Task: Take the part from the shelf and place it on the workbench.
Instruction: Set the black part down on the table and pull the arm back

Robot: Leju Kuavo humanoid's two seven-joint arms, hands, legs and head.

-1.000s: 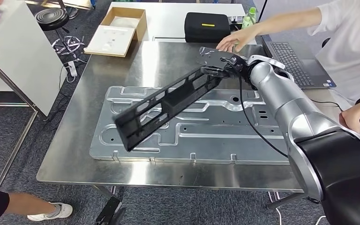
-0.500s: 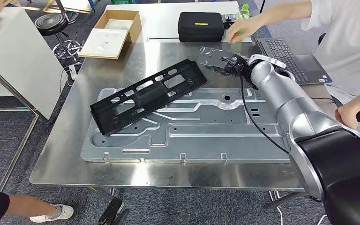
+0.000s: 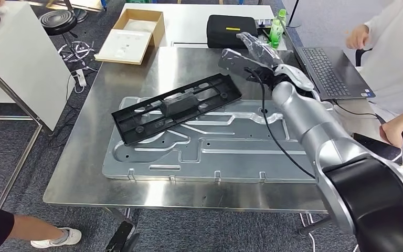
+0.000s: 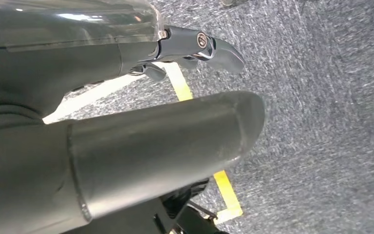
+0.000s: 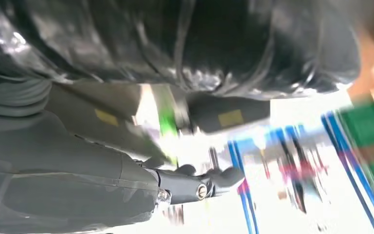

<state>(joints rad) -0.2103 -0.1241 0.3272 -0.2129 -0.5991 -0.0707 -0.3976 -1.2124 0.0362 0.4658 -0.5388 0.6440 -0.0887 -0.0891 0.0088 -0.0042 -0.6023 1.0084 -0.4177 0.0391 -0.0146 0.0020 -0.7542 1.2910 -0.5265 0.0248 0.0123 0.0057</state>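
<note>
Now right hand (image 3: 252, 52) is hovering spread, holding nothing, just beyond the black plastic part (image 3: 177, 107), which is lying diagonally across the metal panel (image 3: 210, 149) on the desk (image 3: 136, 68).

text: none legible | black case (image 3: 231, 30): yellow label, too small to read

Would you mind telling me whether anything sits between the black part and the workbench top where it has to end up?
Yes: the black part lies across a stamped metal panel that covers much of the workbench, so it rests on that panel. The right hand is raised beyond the part's far end, holding nothing.
</note>
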